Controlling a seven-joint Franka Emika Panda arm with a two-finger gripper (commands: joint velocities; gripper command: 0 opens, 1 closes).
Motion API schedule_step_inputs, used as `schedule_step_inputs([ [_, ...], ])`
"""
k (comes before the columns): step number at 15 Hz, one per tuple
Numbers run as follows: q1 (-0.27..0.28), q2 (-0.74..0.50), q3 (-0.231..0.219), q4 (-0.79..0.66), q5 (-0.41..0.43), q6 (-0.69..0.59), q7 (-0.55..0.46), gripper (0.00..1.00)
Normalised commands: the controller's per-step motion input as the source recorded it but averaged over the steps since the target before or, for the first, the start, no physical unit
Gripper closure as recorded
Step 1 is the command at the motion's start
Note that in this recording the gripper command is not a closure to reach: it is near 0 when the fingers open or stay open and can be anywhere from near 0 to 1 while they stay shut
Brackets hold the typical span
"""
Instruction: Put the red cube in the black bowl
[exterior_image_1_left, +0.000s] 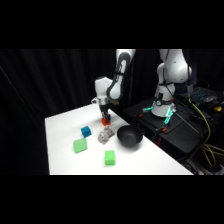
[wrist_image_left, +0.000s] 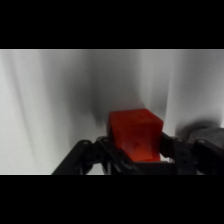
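The red cube (wrist_image_left: 135, 134) fills the lower middle of the wrist view, held between the black fingers of my gripper (wrist_image_left: 136, 150), which is shut on it. From the side, the gripper (exterior_image_1_left: 105, 120) hangs just above the table with the red cube (exterior_image_1_left: 105, 121) at its tips. The glossy black bowl (exterior_image_1_left: 128, 136) sits to the right of the gripper and a little nearer the camera, apart from it.
A blue cube (exterior_image_1_left: 86, 131) lies left of the gripper. Two green blocks (exterior_image_1_left: 79, 145) (exterior_image_1_left: 110, 158) sit nearer the front. A small grey-white object (exterior_image_1_left: 105, 135) lies just below the gripper, beside the bowl. The robot's base (exterior_image_1_left: 162, 107) stands on a dark stand at right.
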Motion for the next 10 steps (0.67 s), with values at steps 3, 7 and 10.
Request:
schedule_step_inputs([
  [3,0.303,-0.31,-0.286,-0.03,-0.287,-0.26,0.42,1.0],
  [7,0.375,-0.52,-0.278,-0.01,-0.335,-0.54,0.49,1.0],
  [10,0.216,-0.57,-0.121,0.01,-0.22,-0.61,0.3,1.0],
])
